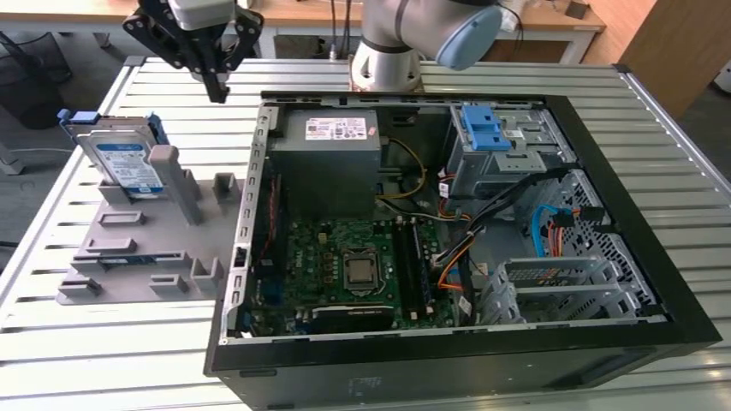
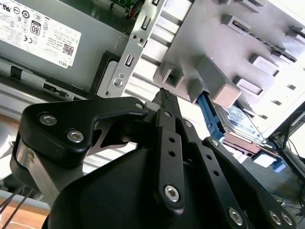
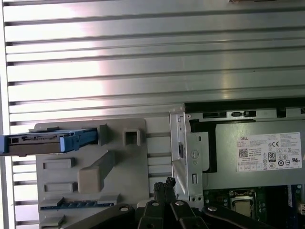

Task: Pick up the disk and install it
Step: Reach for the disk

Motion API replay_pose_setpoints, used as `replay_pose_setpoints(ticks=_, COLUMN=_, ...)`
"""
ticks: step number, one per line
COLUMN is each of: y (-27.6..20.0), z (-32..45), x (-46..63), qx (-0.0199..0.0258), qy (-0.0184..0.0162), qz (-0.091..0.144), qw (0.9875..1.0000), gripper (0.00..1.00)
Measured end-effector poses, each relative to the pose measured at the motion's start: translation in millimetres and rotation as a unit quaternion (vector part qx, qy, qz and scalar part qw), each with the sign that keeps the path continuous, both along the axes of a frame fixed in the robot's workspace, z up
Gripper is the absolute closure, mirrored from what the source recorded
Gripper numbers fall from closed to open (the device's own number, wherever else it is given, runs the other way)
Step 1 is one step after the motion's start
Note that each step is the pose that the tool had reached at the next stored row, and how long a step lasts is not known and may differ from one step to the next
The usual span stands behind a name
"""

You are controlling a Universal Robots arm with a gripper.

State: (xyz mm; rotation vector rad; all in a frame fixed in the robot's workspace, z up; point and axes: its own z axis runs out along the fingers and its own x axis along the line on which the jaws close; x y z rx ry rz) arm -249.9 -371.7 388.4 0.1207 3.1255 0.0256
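Now | claw pinched empty beside case rim | disk standing in holder, apart

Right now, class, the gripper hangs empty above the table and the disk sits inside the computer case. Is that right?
No. The gripper hangs empty above the table, but the disk stands on edge in the grey holder beside the computer case, not inside it, as the exterior view shows.

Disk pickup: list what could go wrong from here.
1. The pincer is shut and off the disk; coming in closed could knock it rather than grasp it.
2. The disk stands on edge in the grey fixture, so a nudge might tip it.
3. Loose cables lie by the drive cage in the case; they could snag the disk.
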Motion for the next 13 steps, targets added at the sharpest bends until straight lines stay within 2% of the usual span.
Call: replay_pose_setpoints(ticks=13, y=1.8, z=-1.6, x=-24.9, qx=0.0, qy=0.0031, qz=0.0, qw=1.0, gripper=0.89)
